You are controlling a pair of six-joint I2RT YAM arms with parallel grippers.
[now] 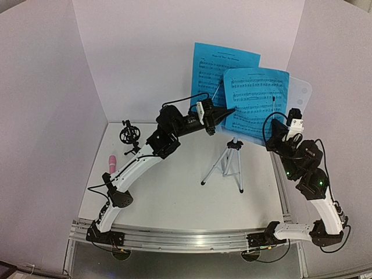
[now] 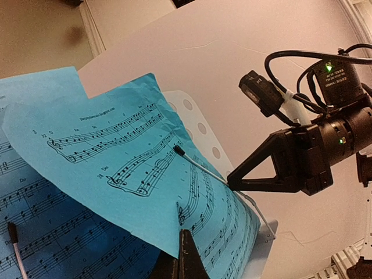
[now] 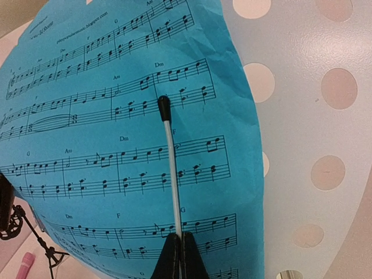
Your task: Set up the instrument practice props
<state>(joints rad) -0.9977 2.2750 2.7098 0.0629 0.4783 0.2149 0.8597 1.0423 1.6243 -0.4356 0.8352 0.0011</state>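
Note:
The pale-blue perforated music stand [image 1: 301,93] stands at the back right on silver tripod legs [image 1: 225,165]. Two blue sheet-music pages lean on it: a rear page [image 1: 224,63] and a front page [image 1: 256,103]. My left gripper [image 1: 231,111] is shut on the front page's [image 2: 133,174] left edge. My right gripper [image 1: 277,125] is shut on the stand's white wire page holder [image 3: 173,174], low on the wire [image 3: 179,251]; it also shows in the left wrist view [image 2: 231,181]. The pink microphone [image 1: 110,161] lies at the left. The black tripod mic mount [image 1: 129,135] stands behind it.
White walls enclose the table on three sides. A second wire page holder [image 2: 16,250] lies against the rear page. The mic mount [image 3: 17,224] and microphone [image 3: 24,267] show at the lower left of the right wrist view. A metal rail [image 1: 192,238] runs along the near edge.

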